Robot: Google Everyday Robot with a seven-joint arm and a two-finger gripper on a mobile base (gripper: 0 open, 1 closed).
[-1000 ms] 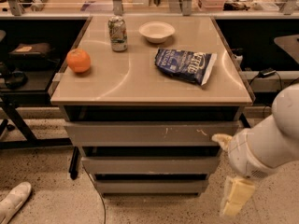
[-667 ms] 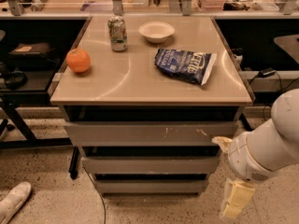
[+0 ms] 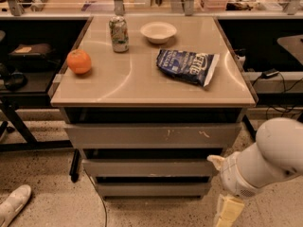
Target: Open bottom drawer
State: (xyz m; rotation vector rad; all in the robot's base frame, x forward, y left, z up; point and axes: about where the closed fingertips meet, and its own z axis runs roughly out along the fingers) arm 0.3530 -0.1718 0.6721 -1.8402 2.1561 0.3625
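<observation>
The cabinet has three grey handleless drawer fronts under a tan table top (image 3: 142, 86). The bottom drawer (image 3: 152, 189) is the narrowest and lowest front, and it sits shut, flush with its frame. The mid-width front (image 3: 149, 167) and the widest front with pale scratch marks (image 3: 152, 135) above it are also shut. My gripper (image 3: 227, 208) hangs on the white arm (image 3: 270, 155) at the lower right. It is just right of the bottom drawer's right end, near the floor, and touches nothing.
On the table top are an orange (image 3: 78, 61), a drink can (image 3: 119, 33), a white bowl (image 3: 158, 31) and a blue chip bag (image 3: 187, 66). A dark bench (image 3: 28, 86) stands at the left. A shoe (image 3: 13, 207) and a cable (image 3: 97, 197) lie on the floor.
My arm and gripper have sunk a little and shifted slightly left, toward the cabinet's lower right corner. The drawers and the table-top objects have not moved.
</observation>
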